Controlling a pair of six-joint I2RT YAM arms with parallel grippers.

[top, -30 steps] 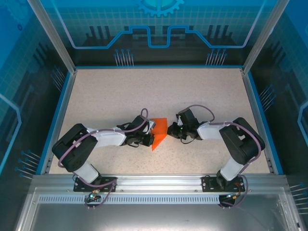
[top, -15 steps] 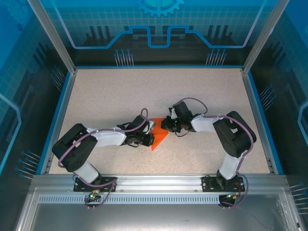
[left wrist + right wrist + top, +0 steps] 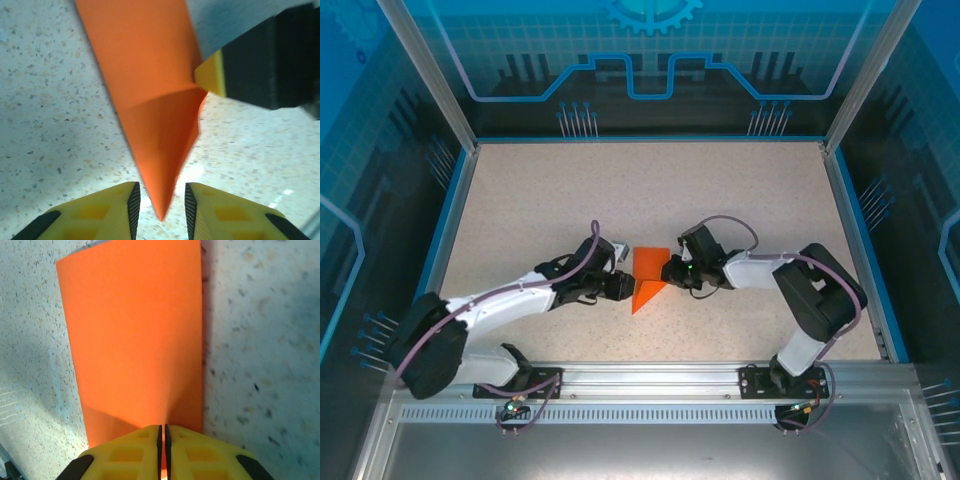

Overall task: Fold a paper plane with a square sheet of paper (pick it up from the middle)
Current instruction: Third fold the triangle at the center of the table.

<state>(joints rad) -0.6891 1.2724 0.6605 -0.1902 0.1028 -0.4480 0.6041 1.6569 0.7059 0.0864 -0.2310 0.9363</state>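
Speckled beige desk lay inside a blue-walled enclosure, with two robot arms reaching from its near edge toward the middle. Between them, near the centre of the desk, was the orange paper, folded into a wedge. Its broad end sat on the far side and it narrowed to a sharp tip on the near side, angled a little to the left. Its long axis therefore ran roughly far-to-near.

The right gripper came in from the right and pressed, closed, on top of the paper's right-hand edge. Its yellow fingers were pressed together with only a hairline between them, and no paper was caught there.

The left gripper sat just beside the paper on the left, down toward the narrow end. Its fingers stood slightly apart, leaving a narrow gap, and gripped nothing. In its wrist camera the tip pointed straight into that gap without being pinched, and a diagonal crease crossed the wedge further up. Whether the tip rested on the desk or hung just above it could not be told.

The left gripper was the nearer one to the tip, which lay directly ahead along its line of reach. The coming move probably depended on that alignment while the right gripper pressed on the side. The plane looked only part-folded.
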